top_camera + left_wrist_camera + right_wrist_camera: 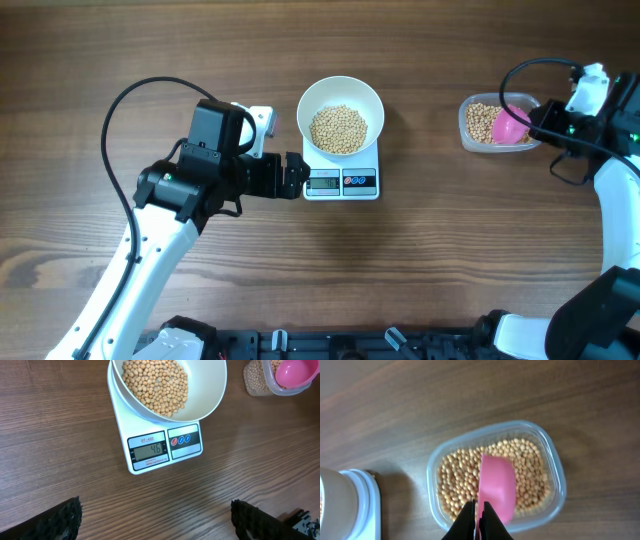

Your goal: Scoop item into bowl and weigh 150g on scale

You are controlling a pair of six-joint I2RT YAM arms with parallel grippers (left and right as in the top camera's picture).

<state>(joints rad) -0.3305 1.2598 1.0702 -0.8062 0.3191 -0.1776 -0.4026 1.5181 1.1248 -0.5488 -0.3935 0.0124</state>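
Observation:
The white bowl (341, 117) stands on the scale (341, 183) and holds a heap of tan beans (338, 129). In the left wrist view the scale (122, 425) shows 46 on its display. My left gripper (296, 176) is open just left of the scale's front edge, its jaws wide apart over bare wood (155, 520). At the far right, my right gripper (479, 510) is shut on the handle of a pink scoop (496, 487). The scoop hangs over a clear tub (555, 475) of more beans (457, 480).
The clear tub (497, 122) lies right of the scale with a strip of wood between them. Black cables loop behind both arms. The arm bases sit along the table's front edge.

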